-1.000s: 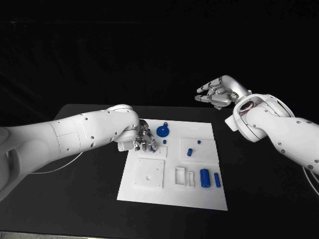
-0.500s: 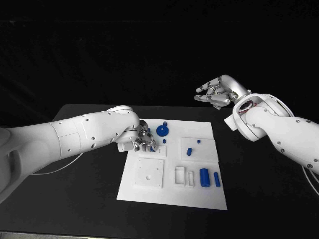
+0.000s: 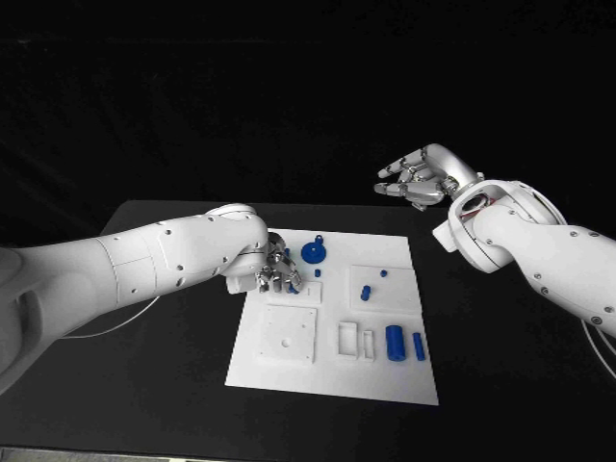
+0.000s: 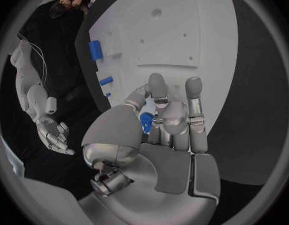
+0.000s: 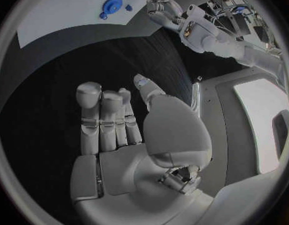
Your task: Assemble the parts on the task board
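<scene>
A white task board (image 3: pixel 339 332) lies in the middle of a black table (image 3: pixel 169 385). The left robot hand (image 3: pixel 270 269) rests over the board's edge at about ten o'clock, fingers curled down. The left wrist view shows it pinching a small blue part (image 4: pixel 146 122) between thumb and fingers. Just beside it, toward two o'clock, a round blue disc part (image 3: pixel 314 254) sits on the board. Near the board's centre lie a tiny blue peg (image 3: pixel 318 273) and a short blue pin (image 3: pixel 368 293). At about four o'clock stand a thick blue cylinder (image 3: pixel 395 343) and a slimmer blue bar (image 3: pixel 421 347), side by side. The right robot hand (image 3: pixel 417 178) hovers well apart from the board, above the table's far edge at about one o'clock, palm open, fingers loosely spread, holding nothing.
</scene>
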Available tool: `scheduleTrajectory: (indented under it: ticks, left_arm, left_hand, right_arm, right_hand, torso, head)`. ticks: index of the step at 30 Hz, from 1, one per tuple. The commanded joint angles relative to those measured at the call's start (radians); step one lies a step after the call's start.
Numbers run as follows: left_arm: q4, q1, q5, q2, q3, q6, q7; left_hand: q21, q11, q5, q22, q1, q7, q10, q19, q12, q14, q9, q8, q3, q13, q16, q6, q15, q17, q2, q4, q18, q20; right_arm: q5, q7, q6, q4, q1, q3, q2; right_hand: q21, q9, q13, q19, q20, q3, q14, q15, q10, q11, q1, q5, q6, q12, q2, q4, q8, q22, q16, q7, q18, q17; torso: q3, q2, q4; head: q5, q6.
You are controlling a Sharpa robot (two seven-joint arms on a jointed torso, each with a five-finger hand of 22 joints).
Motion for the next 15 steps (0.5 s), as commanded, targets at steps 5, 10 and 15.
scheduleTrajectory:
  ticks: [5, 10, 15]
  left_arm:
    - [-0.001, -0.002, -0.001, 0.002, 0.000, 0.007, 0.002]
    - [-0.001, -0.002, -0.002, 0.001, 0.000, 0.012, 0.001]
    - [-0.001, -0.002, -0.002, 0.001, 0.000, 0.016, 0.000]
  left_hand:
    - [-0.006, -0.022, -0.005, 0.017, 0.007, -0.134, 0.029, 0.005, 0.003, -0.002, 0.326, 0.004, 0.002, -0.002, -0.002, 0.211, -0.008, -0.003, 0.016, 0.002, -0.006, 0.001]
    - [-0.006, -0.022, -0.005, 0.017, 0.007, -0.134, 0.029, 0.005, 0.003, -0.002, 0.326, 0.004, 0.002, -0.002, -0.002, 0.211, -0.008, -0.003, 0.016, 0.002, -0.006, 0.001]
    - [-0.006, -0.022, -0.005, 0.017, 0.007, -0.134, 0.029, 0.005, 0.003, -0.002, 0.326, 0.004, 0.002, -0.002, -0.002, 0.211, -0.008, -0.003, 0.016, 0.002, -0.006, 0.001]
  right_arm:
    - [-0.001, 0.007, 0.009, 0.004, 0.000, 0.001, 0.004]
    - [-0.001, 0.007, 0.010, 0.003, 0.000, 0.001, 0.003]
    - [-0.001, 0.007, 0.010, 0.003, 0.000, 0.001, 0.002]
  right_hand:
    - [-0.006, -0.001, -0.001, 0.001, 0.000, 0.002, -0.006, -0.002, -0.008, -0.001, 0.000, 0.005, -0.006, -0.006, -0.006, 0.006, 0.000, 0.083, -0.001, 0.001, 0.013, -0.001]
    - [-0.009, -0.001, -0.002, 0.001, 0.000, 0.002, -0.006, -0.002, -0.009, -0.001, -0.002, 0.006, -0.006, -0.007, -0.006, 0.007, 0.000, 0.082, -0.002, 0.001, 0.013, -0.002]
    - [-0.009, -0.001, -0.002, 0.001, 0.000, 0.002, -0.006, -0.002, -0.009, -0.001, -0.002, 0.006, -0.006, -0.007, -0.006, 0.007, 0.000, 0.082, -0.002, 0.001, 0.013, -0.002]
  torso:
    - [0.0049, 0.000, -0.0015]
    - [0.0013, 0.001, -0.0013]
    - [0.0039, -0.001, -0.0019]
  head:
    - [0.008, 0.006]
    - [0.004, 0.001]
    - [0.004, 0.000]
